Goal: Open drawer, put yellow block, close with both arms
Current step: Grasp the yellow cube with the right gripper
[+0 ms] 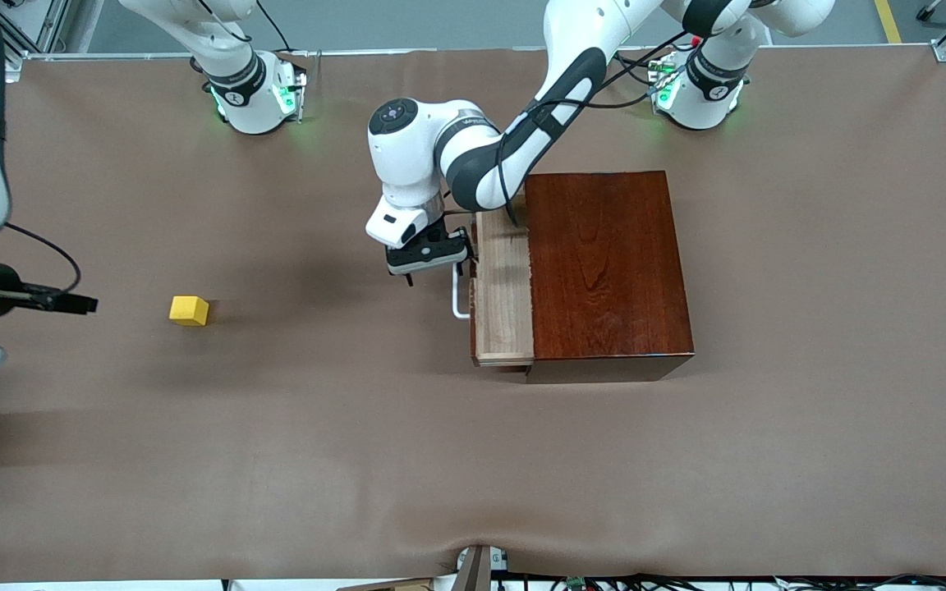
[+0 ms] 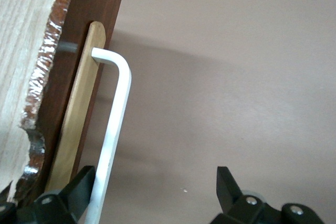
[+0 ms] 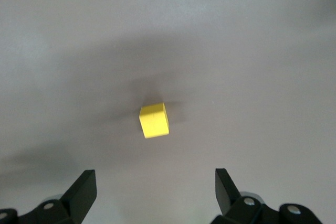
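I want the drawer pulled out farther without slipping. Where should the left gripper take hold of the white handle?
Grip the white handle on its long straight bar, coming from in front of the drawer, one finger on each side. The bar stands off the drawer face, leaving a gap. The open left gripper already straddles it.
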`<action>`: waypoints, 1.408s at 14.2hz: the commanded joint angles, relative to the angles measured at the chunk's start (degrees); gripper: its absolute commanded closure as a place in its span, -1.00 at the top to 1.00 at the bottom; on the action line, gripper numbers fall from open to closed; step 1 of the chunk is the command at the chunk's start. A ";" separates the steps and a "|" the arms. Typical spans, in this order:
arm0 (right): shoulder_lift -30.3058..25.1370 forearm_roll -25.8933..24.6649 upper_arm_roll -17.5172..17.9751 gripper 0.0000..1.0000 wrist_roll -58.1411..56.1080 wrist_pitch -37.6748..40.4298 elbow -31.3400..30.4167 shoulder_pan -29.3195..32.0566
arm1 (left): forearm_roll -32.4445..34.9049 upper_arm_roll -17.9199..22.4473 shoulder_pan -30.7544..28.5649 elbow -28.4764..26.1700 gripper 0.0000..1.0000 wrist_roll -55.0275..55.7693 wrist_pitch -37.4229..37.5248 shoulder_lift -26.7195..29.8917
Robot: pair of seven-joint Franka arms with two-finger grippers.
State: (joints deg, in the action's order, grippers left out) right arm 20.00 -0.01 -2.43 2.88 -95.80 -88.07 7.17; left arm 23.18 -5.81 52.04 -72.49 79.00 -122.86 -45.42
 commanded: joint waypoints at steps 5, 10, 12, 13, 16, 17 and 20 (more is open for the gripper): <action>-0.66 0.19 0.50 1.00 0.11 -17.99 -17.03 -0.66 | -0.16 -0.26 0.96 4.82 1.00 2.03 -5.54 -4.32; -0.48 0.19 0.59 1.00 -1.29 -29.51 -26.09 -0.84 | -0.16 -0.08 0.96 4.73 1.00 3.35 -7.65 -4.76; 0.30 0.27 0.67 1.00 -3.75 -33.82 -28.64 -0.49 | 0.11 0.09 0.87 4.20 1.00 3.09 -6.69 -4.06; 0.39 0.27 0.67 1.00 -4.11 -35.15 -29.61 -0.40 | 0.11 0.09 0.87 4.20 1.00 2.91 -5.73 -3.45; 1.18 0.27 0.76 1.00 -6.38 -37.87 -31.54 -1.10 | -0.07 -0.08 0.61 4.20 1.00 2.48 -2.48 -1.34; 1.62 0.27 0.67 1.00 -7.88 -40.41 -32.68 -1.02 | -0.15 -0.17 0.52 4.20 1.00 2.47 -1.60 -0.81; 2.24 0.36 0.76 0.91 -9.65 -43.25 -35.06 -0.75 | -0.16 -0.26 0.43 4.20 1.00 2.47 -0.80 0.07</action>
State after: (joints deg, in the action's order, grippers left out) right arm 22.39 -0.02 -1.74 -5.11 -137.31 -121.19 6.39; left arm 22.97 -5.71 52.45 -70.28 80.97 -125.64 -45.79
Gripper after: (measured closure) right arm 0.004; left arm 0.000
